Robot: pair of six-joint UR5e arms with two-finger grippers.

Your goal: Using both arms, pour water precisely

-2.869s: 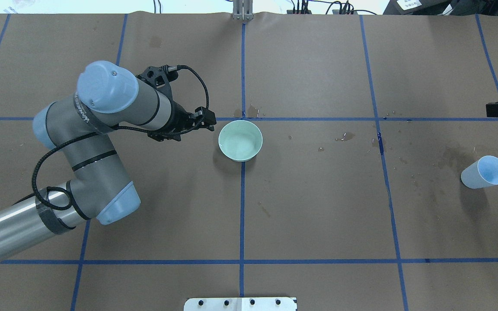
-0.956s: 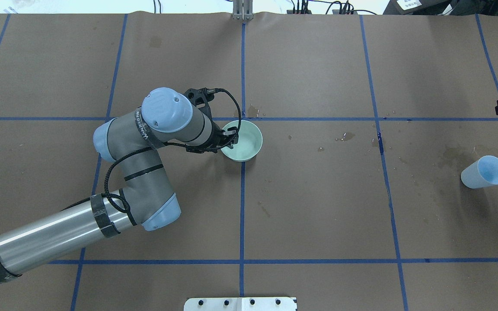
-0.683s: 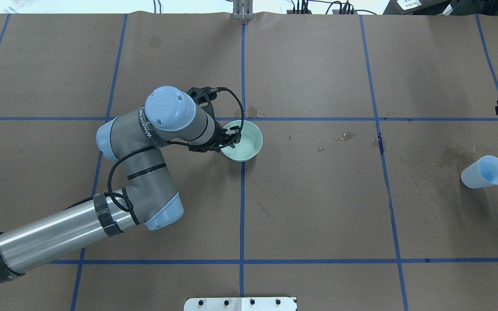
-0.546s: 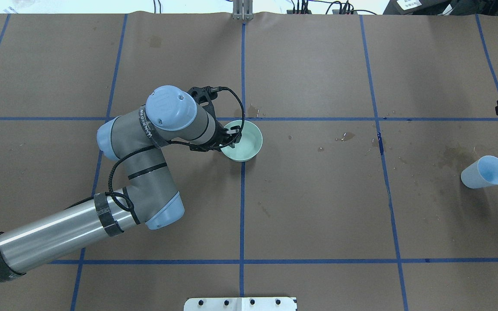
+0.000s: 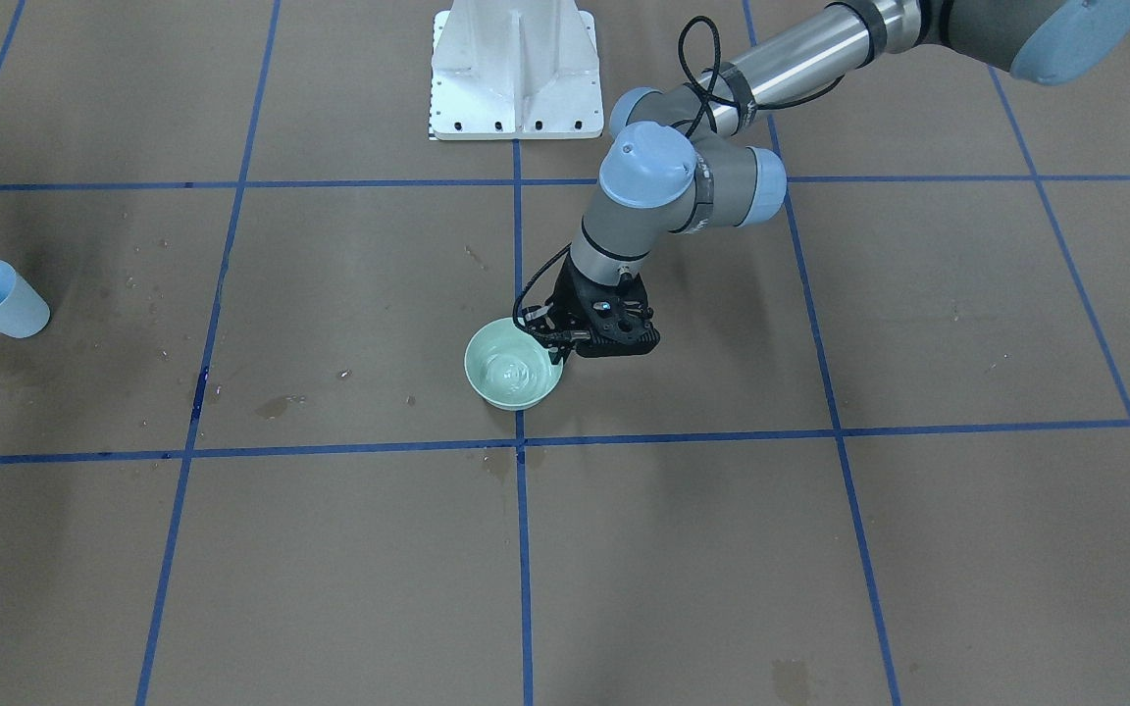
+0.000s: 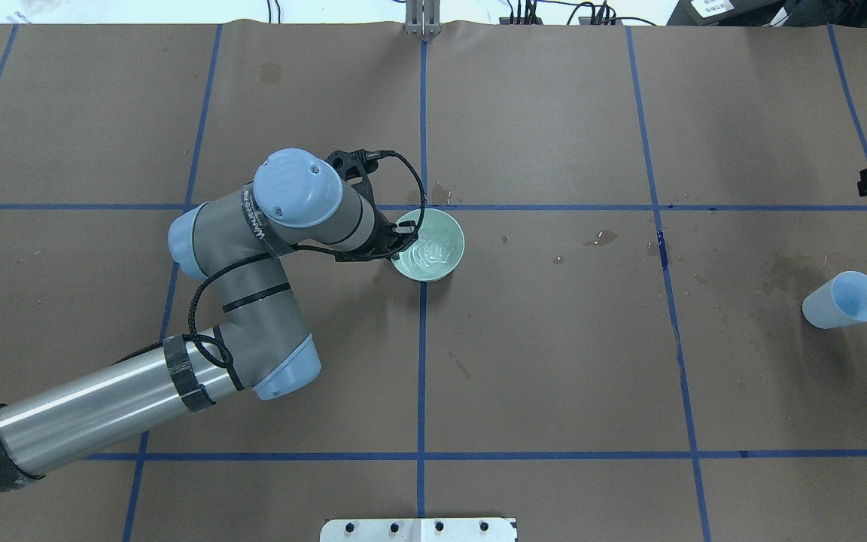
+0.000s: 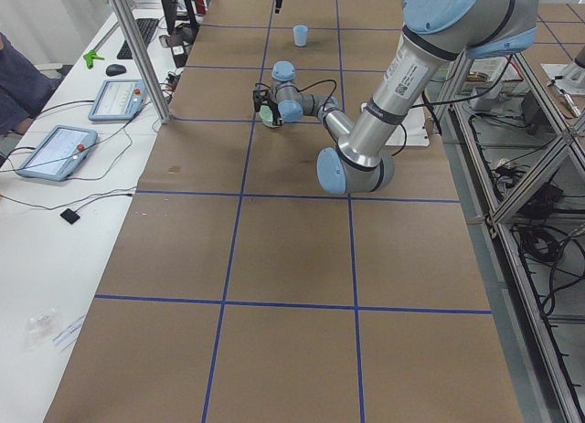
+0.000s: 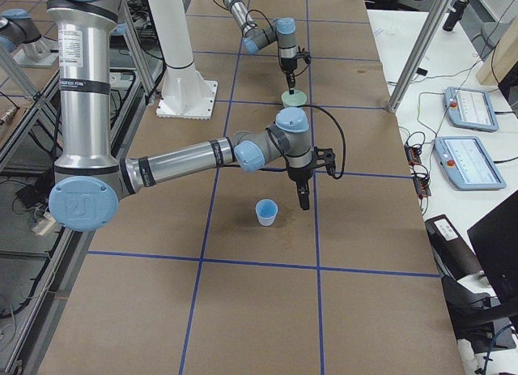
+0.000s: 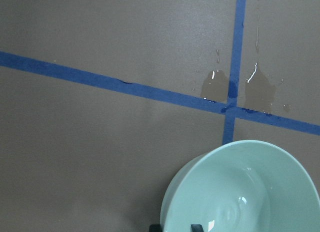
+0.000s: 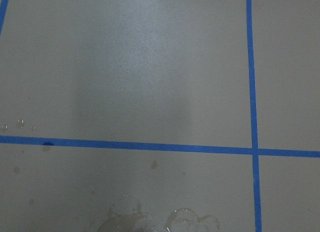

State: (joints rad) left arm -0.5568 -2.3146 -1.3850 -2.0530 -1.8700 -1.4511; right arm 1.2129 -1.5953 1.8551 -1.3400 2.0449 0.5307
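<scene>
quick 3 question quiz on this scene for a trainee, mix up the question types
1. True or false: the cup lies tipped on its side.
2. The left gripper is at: A the cup, B the rim of the bowl, C neither.
3. In one word, what does the bowl hold?

Key: 1 false, it stands upright. 2 B. 3 water, rippling.
</scene>
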